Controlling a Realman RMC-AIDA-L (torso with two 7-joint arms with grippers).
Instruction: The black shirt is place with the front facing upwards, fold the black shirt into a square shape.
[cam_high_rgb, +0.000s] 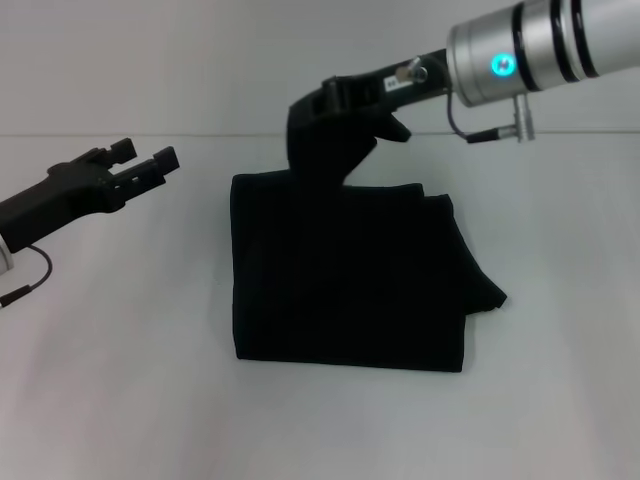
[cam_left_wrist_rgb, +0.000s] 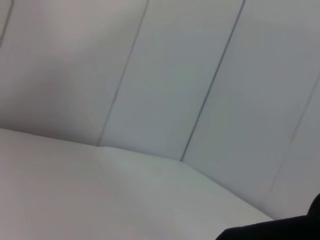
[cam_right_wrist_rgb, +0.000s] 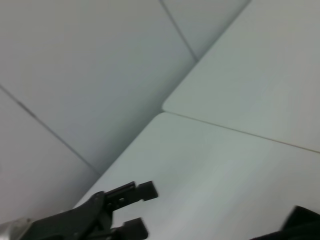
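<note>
- On the white table (cam_high_rgb: 110, 400), the shirt (cam_high_rgb: 345, 280) is lying mid-table, already folded into a rough square, with one flap sticking out at its right edge.
- At the shirt's far edge, the right gripper (cam_high_rgb: 335, 125) is hanging just above the cloth, seemingly touching a raised bit; whether its jaws are pinching cloth cannot be told.
- Left of the shirt, apart from it, the left gripper (cam_high_rgb: 140, 165) is hovering with jaws spread, holding nothing.
- The right arm is nearer the shirt.
</note>
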